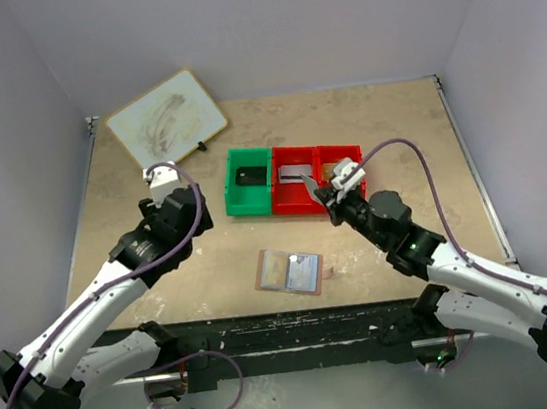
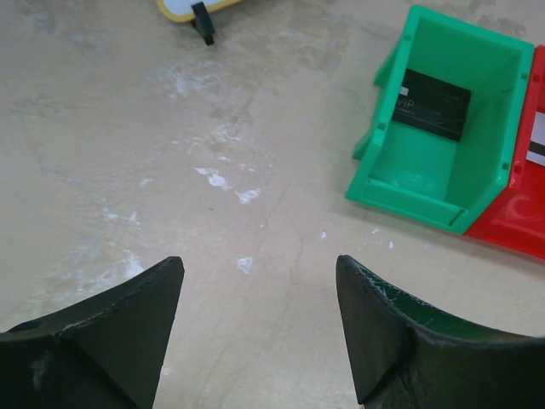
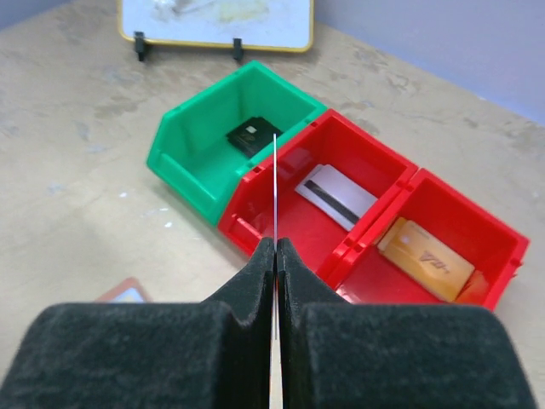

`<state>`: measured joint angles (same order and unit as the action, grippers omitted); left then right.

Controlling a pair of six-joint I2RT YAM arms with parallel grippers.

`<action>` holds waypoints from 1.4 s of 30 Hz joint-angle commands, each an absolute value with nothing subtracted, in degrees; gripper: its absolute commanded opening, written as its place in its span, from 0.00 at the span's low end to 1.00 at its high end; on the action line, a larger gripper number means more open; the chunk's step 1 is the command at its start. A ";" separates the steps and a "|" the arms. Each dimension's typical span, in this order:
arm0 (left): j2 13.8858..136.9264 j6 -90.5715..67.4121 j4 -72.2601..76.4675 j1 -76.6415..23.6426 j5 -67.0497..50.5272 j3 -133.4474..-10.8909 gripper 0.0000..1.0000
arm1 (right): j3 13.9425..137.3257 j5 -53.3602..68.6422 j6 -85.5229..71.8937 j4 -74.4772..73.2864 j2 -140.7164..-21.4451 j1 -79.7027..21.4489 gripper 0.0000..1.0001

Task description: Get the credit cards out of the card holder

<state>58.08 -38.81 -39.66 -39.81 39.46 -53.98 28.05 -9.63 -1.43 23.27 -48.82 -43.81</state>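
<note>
The card holder (image 1: 289, 271) lies open on the table near the front, pale inner panels up; its corner shows in the right wrist view (image 3: 126, 292). My right gripper (image 3: 276, 247) is shut on a thin card (image 3: 275, 187) held edge-on above the middle red bin (image 3: 255, 226); in the top view the right gripper (image 1: 316, 192) hovers at that bin's front. The green bin (image 1: 235, 194) holds a black card (image 3: 253, 136). The red bins hold a white card (image 3: 339, 194) and an orange card (image 3: 424, 256). My left gripper (image 2: 260, 273) is open and empty over bare table, left of the green bin (image 2: 409, 183).
A small whiteboard (image 1: 165, 118) on black feet stands at the back left. The three bins sit in a row mid-table. The table has raised side rails and walls around it.
</note>
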 commanded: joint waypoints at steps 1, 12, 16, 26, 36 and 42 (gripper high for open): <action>51.25 -32.89 -39.20 -39.54 47.69 -52.30 0.71 | 33.95 -14.01 8.90 20.94 -53.65 -43.59 0.00; 53.38 -34.42 -36.93 -39.55 49.84 -47.66 0.73 | 44.72 -14.53 19.73 22.34 -72.61 -43.57 0.00; 56.22 -33.80 -38.64 -39.56 49.67 -49.79 0.74 | 48.29 -17.01 24.10 21.87 -79.49 -43.59 0.00; 46.68 -33.21 -34.99 -39.55 49.48 -46.87 0.75 | 57.45 -19.83 33.73 18.24 -90.19 -42.67 0.00; 47.74 -32.70 -36.10 -39.55 48.44 -48.05 0.76 | 63.16 -11.47 39.34 12.58 -95.40 -38.91 0.00; 48.38 -32.60 -36.73 -39.57 48.08 -48.49 0.77 | 67.74 -11.06 39.47 6.57 -99.71 -37.92 0.00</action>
